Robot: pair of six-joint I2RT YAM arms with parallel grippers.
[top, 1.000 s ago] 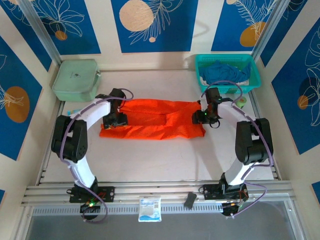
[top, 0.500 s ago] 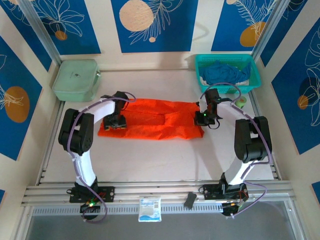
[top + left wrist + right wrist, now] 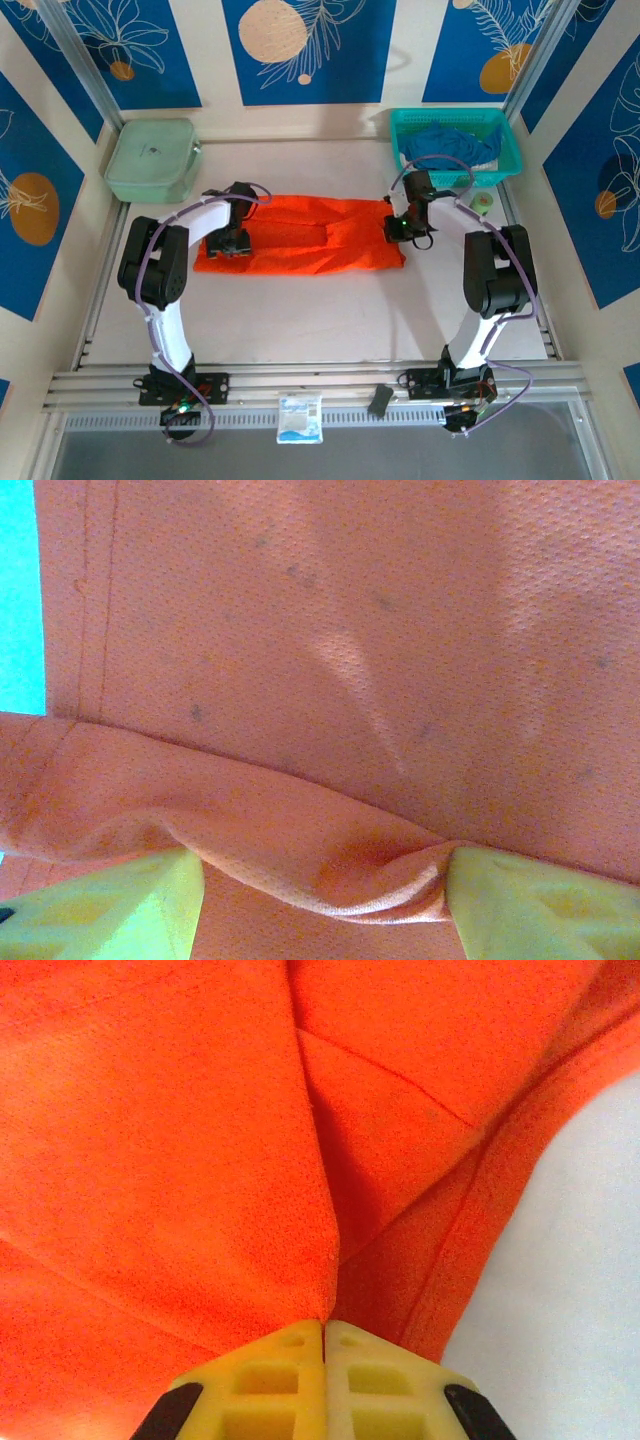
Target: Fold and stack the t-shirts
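Near rail: one small white packet point(image 3: 300, 418) and one small dark item point(image 3: 380, 400); what either one is cannot be made out.

Arms: two, both reaching out over the table point(image 3: 320, 310).

T-shirts: two. Orange t-shirt point(image 3: 310, 240) lies mid-table, flattened and partly folded. Its long axis runs left to right, between the two pincers. Neck end and hem end cannot be told apart from above.

Left pincer point(image 3: 230, 243) sits on the shirt's left end. In the left wrist view its fingers point(image 3: 100, 900) stand wide apart, with a raised ridge of orange cloth lying between them. A stitched hem runs up the left side of that view. No firm pinch is visible.

Right pincer point(image 3: 400, 228) sits at the shirt's right end. In the right wrist view its fingers point(image 3: 290, 1360) are pressed together with a crease of the orange cloth nipped in the seam. Bare table shows to the right of it.

Far right: one teal basket point(image 3: 450, 114) with the blue t-shirt point(image 3: 450, 143) crumpled inside; its shape and facing are unreadable. One small pale ring point(image 3: 484, 201) lies just in front of the basket.

Far left: one pale green case point(image 3: 150, 160), well apart from the shirt.
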